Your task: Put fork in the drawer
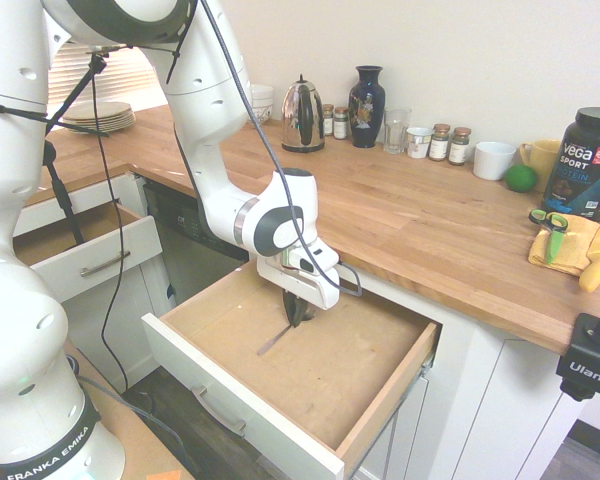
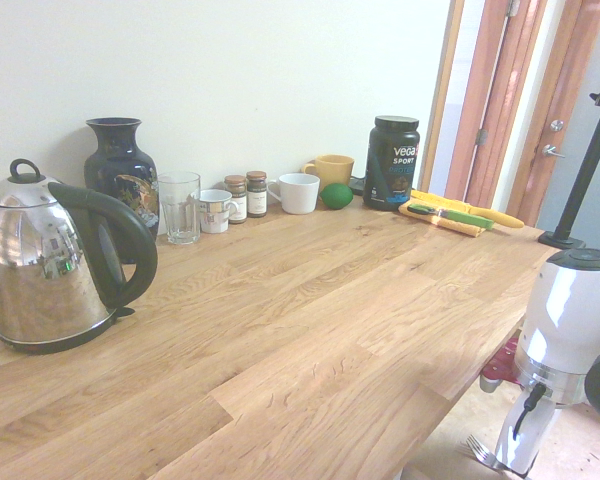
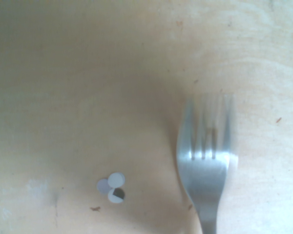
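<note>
one fork [image 1: 276,341] flat on drawer [image 1: 330,375] floor, held in pincer [image 1: 298,318]

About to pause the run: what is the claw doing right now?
Claw: down inside the open drawer, right at the fork; it is shut on the fork.

Fork [image 2: 483,451] tines beside white arm, below countertop [image 2: 310,330] edge.

A long wooden bench [image 1: 410,215] runs under a plain pale wall [image 1: 430,50], white cabinets [image 1: 500,400] below, dark floor [image 1: 170,400].
</note>
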Motion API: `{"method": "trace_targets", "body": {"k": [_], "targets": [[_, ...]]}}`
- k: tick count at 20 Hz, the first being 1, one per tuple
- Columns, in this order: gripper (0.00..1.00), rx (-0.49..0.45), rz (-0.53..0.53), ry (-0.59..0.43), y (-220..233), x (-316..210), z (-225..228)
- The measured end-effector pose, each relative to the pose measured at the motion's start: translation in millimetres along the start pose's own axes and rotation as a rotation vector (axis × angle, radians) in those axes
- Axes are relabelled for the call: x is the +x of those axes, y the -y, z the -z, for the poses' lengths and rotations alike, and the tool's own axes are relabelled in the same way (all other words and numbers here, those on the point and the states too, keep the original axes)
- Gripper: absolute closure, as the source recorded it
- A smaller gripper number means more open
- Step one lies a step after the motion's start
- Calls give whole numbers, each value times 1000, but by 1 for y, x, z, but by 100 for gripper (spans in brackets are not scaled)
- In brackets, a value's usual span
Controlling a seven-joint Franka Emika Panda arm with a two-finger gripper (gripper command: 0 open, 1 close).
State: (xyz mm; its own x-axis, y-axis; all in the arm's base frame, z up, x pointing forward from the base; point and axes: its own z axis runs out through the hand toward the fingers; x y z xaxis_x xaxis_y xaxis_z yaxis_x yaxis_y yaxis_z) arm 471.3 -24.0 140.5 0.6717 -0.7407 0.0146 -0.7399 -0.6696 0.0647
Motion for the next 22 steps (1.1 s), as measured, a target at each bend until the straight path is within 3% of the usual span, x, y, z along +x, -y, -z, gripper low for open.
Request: {"method": "trace_targets", "body": {"k": [12, 22], "targets": [[0, -10, -3, 5, -1, 1, 3], [0, 39, -44, -21, -10, -7, 43]]}}
